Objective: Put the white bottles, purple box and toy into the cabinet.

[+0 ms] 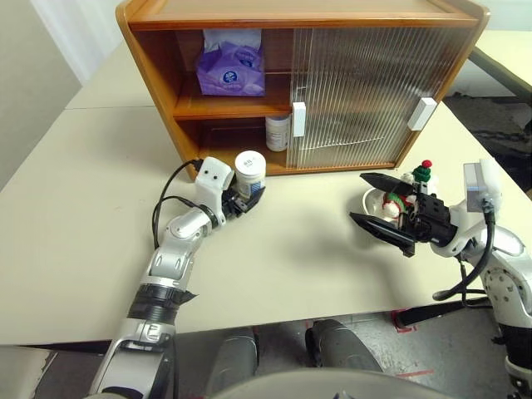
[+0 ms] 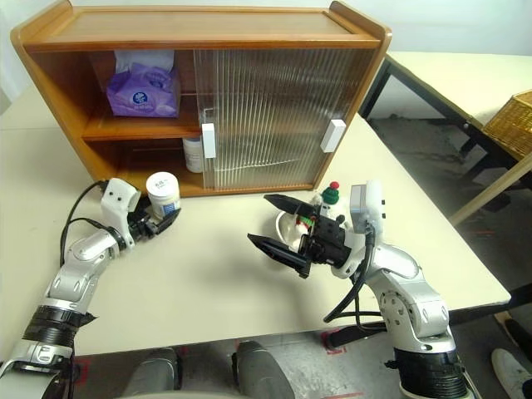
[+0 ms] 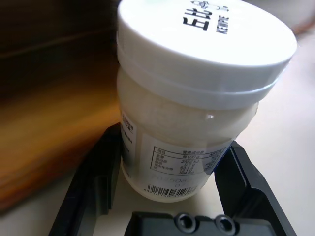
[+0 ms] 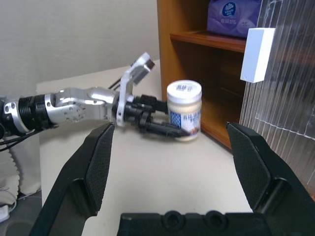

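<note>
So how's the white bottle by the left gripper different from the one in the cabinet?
The bottle between the left gripper's fingers stands on the table in front of the cabinet, fully visible. The other bottle stands inside on the lower shelf, partly behind the sliding door. Both are upright and look alike.

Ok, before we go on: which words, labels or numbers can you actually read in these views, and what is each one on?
White bottle between the left gripper fingers: dark lid print, seen sideways, reads "丘比" and "KEWPIE".
Same bottle's side label: a table of small figures and a barcode, too small to read.
Purple box on the cabinet's upper shelf: round blue logo, lettering too small.
Second white bottle on the lower shelf: label unreadable.
</note>
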You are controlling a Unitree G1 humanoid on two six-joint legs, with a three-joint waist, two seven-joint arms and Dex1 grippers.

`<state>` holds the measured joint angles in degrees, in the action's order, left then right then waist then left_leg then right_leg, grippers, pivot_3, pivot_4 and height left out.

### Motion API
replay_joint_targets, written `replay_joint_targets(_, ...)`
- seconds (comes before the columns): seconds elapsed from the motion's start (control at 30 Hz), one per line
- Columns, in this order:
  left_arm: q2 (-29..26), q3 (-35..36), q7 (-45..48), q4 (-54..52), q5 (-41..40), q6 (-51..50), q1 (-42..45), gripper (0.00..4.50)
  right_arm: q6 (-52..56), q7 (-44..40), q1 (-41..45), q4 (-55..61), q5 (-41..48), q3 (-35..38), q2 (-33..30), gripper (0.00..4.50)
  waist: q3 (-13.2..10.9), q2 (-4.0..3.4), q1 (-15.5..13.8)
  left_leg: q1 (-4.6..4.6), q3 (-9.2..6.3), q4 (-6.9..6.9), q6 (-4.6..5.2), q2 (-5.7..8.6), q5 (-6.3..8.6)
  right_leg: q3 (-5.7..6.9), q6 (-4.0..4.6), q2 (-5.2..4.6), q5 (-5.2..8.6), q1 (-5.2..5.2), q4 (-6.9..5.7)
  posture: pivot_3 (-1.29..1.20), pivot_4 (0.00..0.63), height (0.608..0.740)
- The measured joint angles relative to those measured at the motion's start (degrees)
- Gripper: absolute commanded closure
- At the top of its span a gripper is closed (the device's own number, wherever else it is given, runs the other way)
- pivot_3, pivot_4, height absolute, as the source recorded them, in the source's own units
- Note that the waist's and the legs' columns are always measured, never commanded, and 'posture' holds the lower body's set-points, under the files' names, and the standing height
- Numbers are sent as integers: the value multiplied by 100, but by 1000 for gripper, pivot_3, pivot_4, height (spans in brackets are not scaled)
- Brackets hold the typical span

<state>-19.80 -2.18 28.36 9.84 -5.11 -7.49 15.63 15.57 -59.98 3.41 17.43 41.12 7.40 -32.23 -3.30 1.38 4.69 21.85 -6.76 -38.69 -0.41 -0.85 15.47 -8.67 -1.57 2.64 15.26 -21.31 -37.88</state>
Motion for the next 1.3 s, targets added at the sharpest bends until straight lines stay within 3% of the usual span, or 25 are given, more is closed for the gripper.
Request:
replay_joint_targets(0.37,293,-12,-552,851,210,-272,664,1435,-66,-164,85,-123,-73,-30,11,0,-39,9,-131,-1,-47,26,8,18,-120,-11,20,13,-29,7,-2,-127,57,740)
replay_joint_targets(0.57,324,64,-983,1318,328,-263,1029,1435,-77,-175,69,-122,-74,-29,11,0,-70,19,-119,3,-92,95,-48,49,-101,-21,19,17,-28,-1,27,-137,57,740)
replay_joint_targets(0.73,333,225,-935,1074,210,-196,1044,1435,-78,-164,5,-100,-67,-11,17,0,-78,8,-105,10,-107,105,-63,55,-111,-17,19,32,-28,-1,85,-138,60,740)
replay_joint_targets(0.97,335,168,-488,-70,-186,-831,495,1435,-77,-164,-34,-88,-62,23,13,0,-77,6,-53,61,-115,90,-73,57,-154,-23,36,24,-42,-36,134,-127,65,740)
replay_joint_targets(1.13,276,468,-854,-118,-172,-949,741,1435,-76,-164,-21,-88,-63,11,46,0,-76,8,-70,105,-116,81,-87,73,-203,-26,-20,-1,-219,-81,137,-124,66,740)
replay_joint_targets(1.3,290,501,-998,-10,-115,-853,965,1435,-76,-154,28,-88,-64,6,50,0,-70,1,-122,112,-117,97,-41,60,-199,-9,10,10,-241,-96,137,-133,64,740)
